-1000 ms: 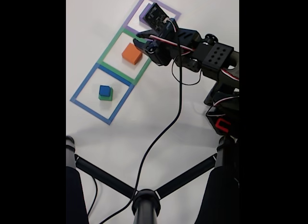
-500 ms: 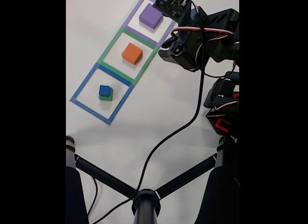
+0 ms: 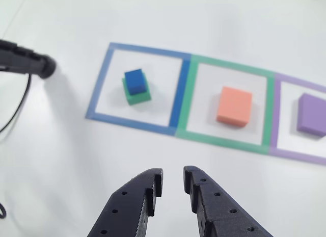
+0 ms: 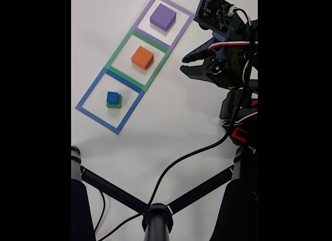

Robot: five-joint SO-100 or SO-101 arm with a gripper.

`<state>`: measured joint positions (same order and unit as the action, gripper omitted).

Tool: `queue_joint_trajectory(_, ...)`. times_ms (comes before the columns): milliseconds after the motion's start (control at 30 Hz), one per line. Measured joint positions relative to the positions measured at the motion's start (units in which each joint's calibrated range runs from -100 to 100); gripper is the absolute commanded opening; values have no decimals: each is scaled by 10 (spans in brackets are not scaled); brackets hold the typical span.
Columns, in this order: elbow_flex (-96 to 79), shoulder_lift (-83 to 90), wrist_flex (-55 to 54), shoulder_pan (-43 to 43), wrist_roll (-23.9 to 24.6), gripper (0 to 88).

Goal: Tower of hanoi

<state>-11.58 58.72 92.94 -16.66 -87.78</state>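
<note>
Judging by the layout, the puzzle looks mid-way: blue cube atop green cube in the left square, orange cube centre, purple cube right, while the claw hangs slightly parted and empty.

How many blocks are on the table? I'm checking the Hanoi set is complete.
4: a blue block stacked on a green block in the blue square, an orange block in the green square, a purple block in the purple square.
</note>
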Motion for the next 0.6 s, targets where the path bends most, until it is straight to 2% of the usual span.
queue_joint_trajectory(200,-20,7,-7,-16,4,140)
queue_joint_trajectory(400,-155,46,-114,-16,-93,238)
queue_joint_trajectory(500,-237,51,-191,-13,-118,248)
queue_joint_trajectory(600,-312,51,-276,-4,-116,250)
